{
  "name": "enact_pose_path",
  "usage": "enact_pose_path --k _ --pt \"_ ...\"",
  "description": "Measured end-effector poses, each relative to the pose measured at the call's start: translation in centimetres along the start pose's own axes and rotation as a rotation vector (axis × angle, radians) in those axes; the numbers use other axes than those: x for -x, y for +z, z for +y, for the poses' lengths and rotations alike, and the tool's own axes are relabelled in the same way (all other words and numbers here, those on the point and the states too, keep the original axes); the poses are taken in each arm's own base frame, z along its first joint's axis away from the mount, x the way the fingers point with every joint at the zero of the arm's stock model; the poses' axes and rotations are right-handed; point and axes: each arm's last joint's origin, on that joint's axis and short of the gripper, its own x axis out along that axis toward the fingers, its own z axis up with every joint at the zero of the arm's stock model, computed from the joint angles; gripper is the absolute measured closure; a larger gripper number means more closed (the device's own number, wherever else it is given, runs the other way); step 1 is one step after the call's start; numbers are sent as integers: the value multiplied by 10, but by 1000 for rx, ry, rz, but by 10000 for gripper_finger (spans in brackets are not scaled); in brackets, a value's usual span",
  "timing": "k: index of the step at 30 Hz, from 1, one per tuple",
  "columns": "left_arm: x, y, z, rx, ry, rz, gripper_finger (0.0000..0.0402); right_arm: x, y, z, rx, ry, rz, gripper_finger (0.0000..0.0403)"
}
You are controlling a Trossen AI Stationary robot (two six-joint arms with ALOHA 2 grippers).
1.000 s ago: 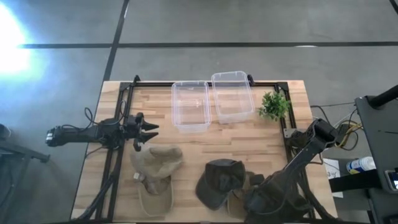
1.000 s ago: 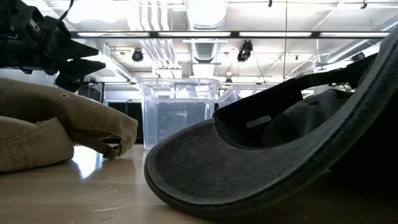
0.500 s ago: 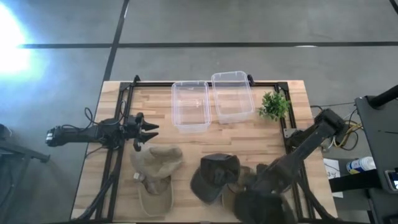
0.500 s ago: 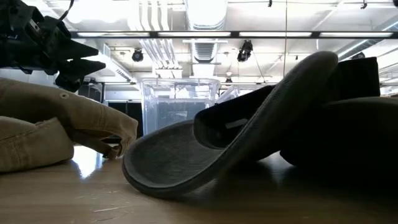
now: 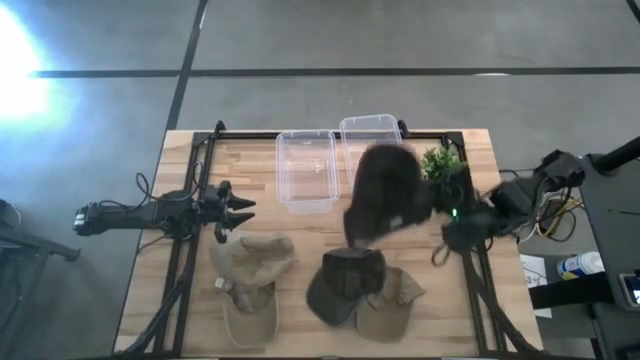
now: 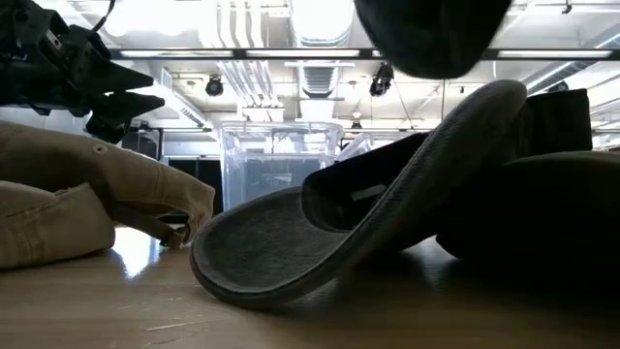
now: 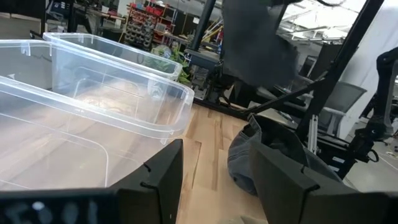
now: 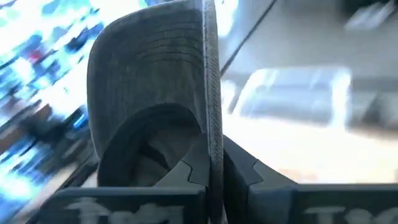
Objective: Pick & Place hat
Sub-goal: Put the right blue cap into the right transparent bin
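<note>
A dark hat [image 5: 385, 188] hangs in the air in front of the right clear bin [image 5: 372, 135], held by my right gripper [image 5: 430, 203], which reaches in from the table's right and is shut on it. In the low view only its underside [image 6: 431, 34] shows at the top. My left gripper [image 5: 236, 209] waits open near the table's left edge, above a tan hat [image 5: 250, 270] that lies on the wood. The left wrist view shows the dark hat [image 7: 256, 37] hanging beyond my open left gripper [image 7: 217, 180]. My right gripper pinches a thin edge of the dark hat [image 8: 211, 140] between its two fingers [image 8: 189, 171]; brim or rim, I cannot tell. The fingers come roughly level from the table's right. The hat is lifted clear of the table, and its hollow inside [image 8: 149, 134] faces the wrist camera.
A grey cap [image 5: 345, 285] and a tan cap [image 5: 392, 308] lie overlapping near the table's near edge. The left clear bin [image 5: 305, 170] stands beside the right one at the far edge. A small green plant [image 5: 442, 168] sits at the far right.
My right gripper has risen from the table's near right corner and swung toward the far edge, carrying the dark hat up and clear of the table to the right bin. The grey cap slid a little toward the left, and the tan cap beside it came into view.
</note>
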Motion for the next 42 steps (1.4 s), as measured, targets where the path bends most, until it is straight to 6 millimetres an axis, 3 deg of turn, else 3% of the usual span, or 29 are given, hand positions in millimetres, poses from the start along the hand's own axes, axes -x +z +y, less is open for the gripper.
enact_pose_path --k 7,12,19,26,34,42 --pt "0 0 0 0 0 0 225 -54 32 -9 -21 -317 -364 390" --pt "0 0 0 0 1 -1 225 -107 38 -11 37 -508 -378 390" --pt "0 0 0 0 0 -1 225 -166 18 -17 89 -630 -249 390" --pt "0 0 0 0 1 -1 225 -215 -19 -20 51 -659 -5 390" --pt "0 0 0 0 1 -1 225 -242 -54 -28 10 -711 244 381" --pt "0 0 0 0 1 -1 225 -229 -46 -38 -12 -775 316 316"
